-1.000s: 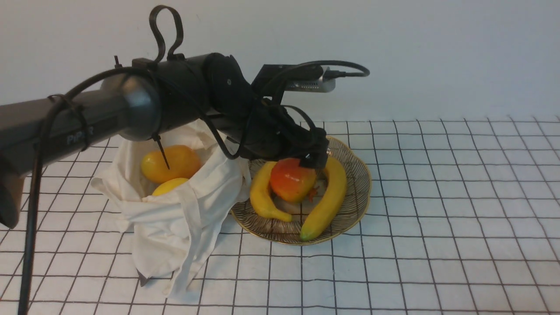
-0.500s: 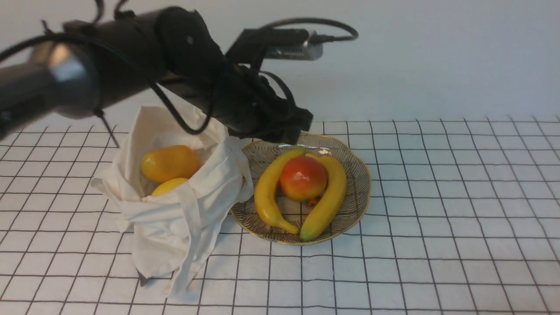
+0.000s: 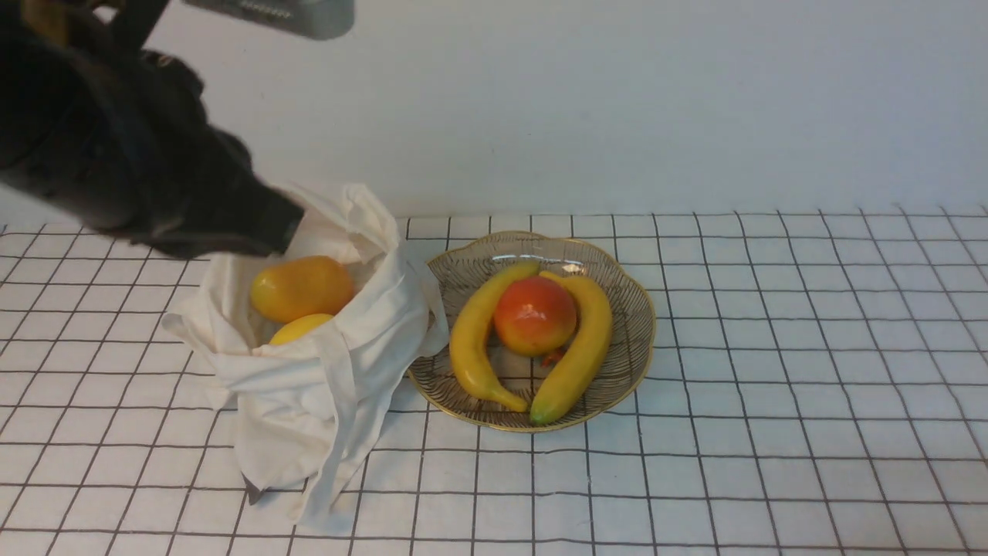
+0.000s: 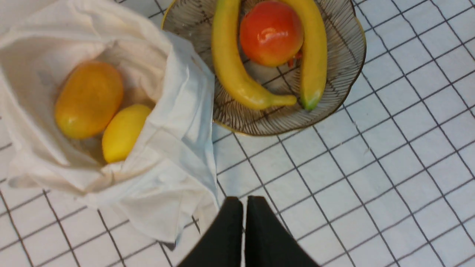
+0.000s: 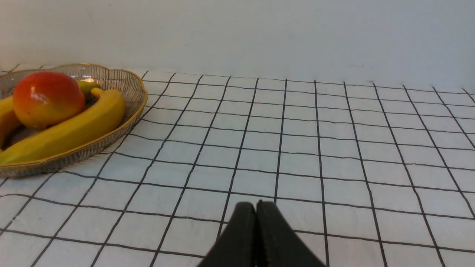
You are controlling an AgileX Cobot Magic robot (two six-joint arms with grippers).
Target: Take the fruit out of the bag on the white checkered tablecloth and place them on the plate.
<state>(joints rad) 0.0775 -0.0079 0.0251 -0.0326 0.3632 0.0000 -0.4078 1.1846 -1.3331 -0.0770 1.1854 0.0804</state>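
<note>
Jaws pressed together, gripping nothing, on left gripper [image 4: 243,207] and right gripper [image 5: 256,211], both bottom centre. Red-orange fruit [image 3: 535,315] on plate [image 3: 637,324]; mango-like fruit [image 3: 302,288] inside bag [image 3: 309,401], left

The left arm [image 3: 116,177] fills the upper left of the front view, dark and blurred. The left gripper [image 4: 243,202] has its jaws pressed together, empty; the right gripper [image 5: 256,207] likewise.

The white checkered tablecloth [image 3: 772,347] carries the bag [image 3: 301,409] and, just beside it, the plate [image 3: 631,324].
</note>
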